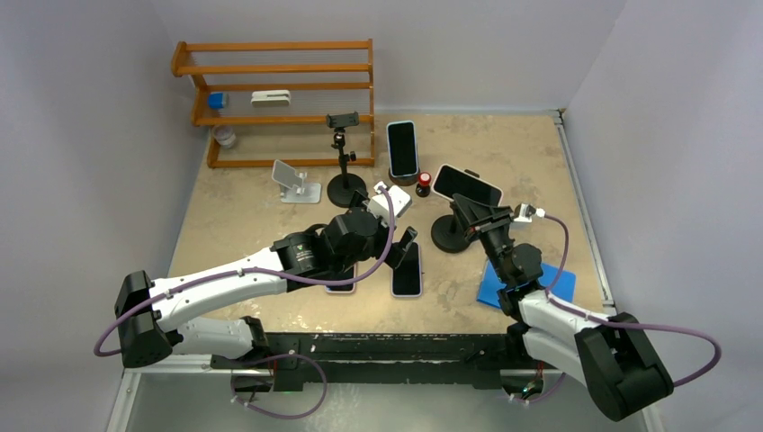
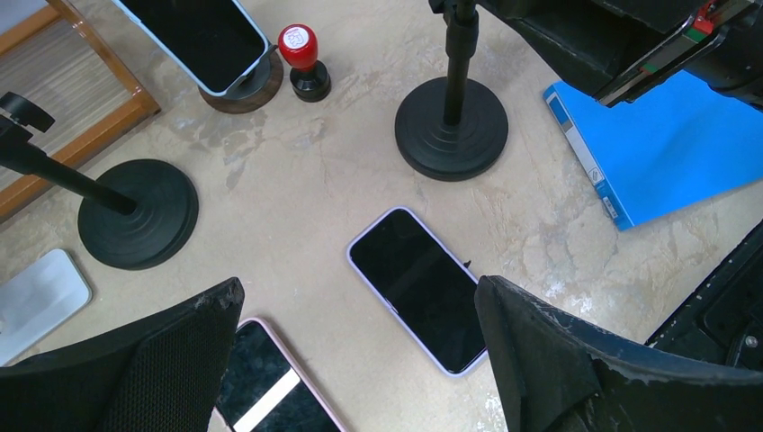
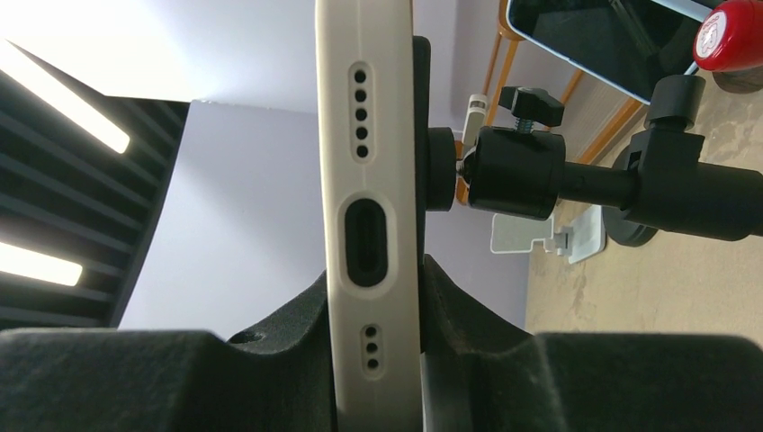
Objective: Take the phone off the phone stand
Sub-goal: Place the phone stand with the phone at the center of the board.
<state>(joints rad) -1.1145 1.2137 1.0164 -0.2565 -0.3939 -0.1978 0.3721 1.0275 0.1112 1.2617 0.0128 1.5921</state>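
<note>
White phone [image 3: 369, 135] on phone stand [image 3: 522, 171] | right end effector [image 3: 373, 337] clamped on phone | left end effector [image 2: 355, 306] apart

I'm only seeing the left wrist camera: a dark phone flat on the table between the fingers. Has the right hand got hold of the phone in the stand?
Observer: Yes. The right hand is shut on the white-edged phone, with its pads on both faces beside the charging port.
Operator: Is it off the stand?
Observer: No. Its back sits against the stand's black holder.
Operator: How is it lying?
Observer: From above, it's mounted sideways with the screen tilted up, over the round base.
</note>
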